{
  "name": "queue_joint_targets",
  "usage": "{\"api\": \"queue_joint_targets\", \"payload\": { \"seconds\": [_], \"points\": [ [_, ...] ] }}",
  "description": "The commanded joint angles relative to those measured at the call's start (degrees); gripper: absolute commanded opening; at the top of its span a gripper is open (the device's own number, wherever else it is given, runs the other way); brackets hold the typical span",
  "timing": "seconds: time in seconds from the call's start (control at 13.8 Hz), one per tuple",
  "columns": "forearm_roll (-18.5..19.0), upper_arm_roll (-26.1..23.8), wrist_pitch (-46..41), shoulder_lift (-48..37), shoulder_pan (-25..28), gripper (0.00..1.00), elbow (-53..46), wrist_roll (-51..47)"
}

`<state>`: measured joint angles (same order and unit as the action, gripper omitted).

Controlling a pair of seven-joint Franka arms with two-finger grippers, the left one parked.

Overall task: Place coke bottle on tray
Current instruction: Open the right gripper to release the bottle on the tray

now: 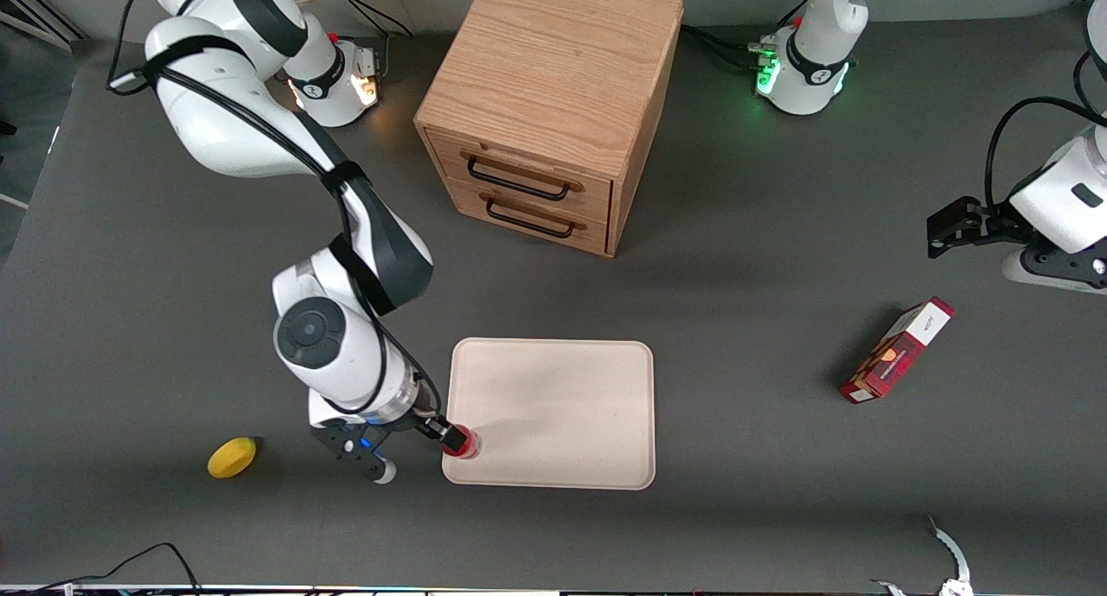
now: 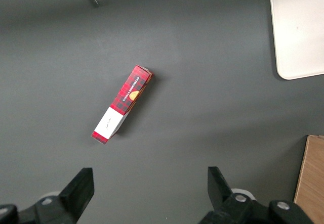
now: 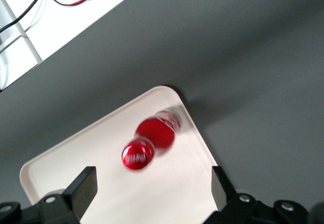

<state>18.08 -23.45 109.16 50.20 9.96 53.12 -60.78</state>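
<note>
The coke bottle [image 1: 464, 443] is small and all red. It stands on the beige tray [image 1: 562, 406], in the corner nearest the front camera at the working arm's end. In the right wrist view the bottle [image 3: 152, 142] looks blurred, its cap toward the camera, on the tray [image 3: 101, 183]. My right gripper [image 1: 432, 432] hangs just above the bottle. In the right wrist view the gripper [image 3: 153, 186] is open, its jaws wide apart and holding nothing. The bottle shows between them, free of both.
A wooden two-drawer cabinet [image 1: 553, 103] stands farther from the front camera than the tray. A yellow lemon [image 1: 232, 457] lies beside the working arm. A red-and-white box [image 1: 899, 350] lies toward the parked arm's end and shows in the left wrist view [image 2: 123, 104]. The table's edge [image 3: 76, 47] is near.
</note>
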Motion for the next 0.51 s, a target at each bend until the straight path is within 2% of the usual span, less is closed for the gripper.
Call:
{"api": "queue_joint_targets", "payload": {
  "seconds": [0.0, 0.14, 0.29, 0.43],
  "points": [
    [0.7, -4.4, -12.9, -12.3, -4.7, 1.0, 3.1, 7.1],
    [-0.4, -4.7, -22.3, -21.0, -7.6, 1.0, 5.8, 12.2],
    [-7.2, -3.3, -31.0, -27.8, -11.7, 1.0, 6.6, 22.4],
    [-11.9, 2.7, -35.6, -34.0, -13.3, 1.0, 9.5, 31.6]
  ]
}}
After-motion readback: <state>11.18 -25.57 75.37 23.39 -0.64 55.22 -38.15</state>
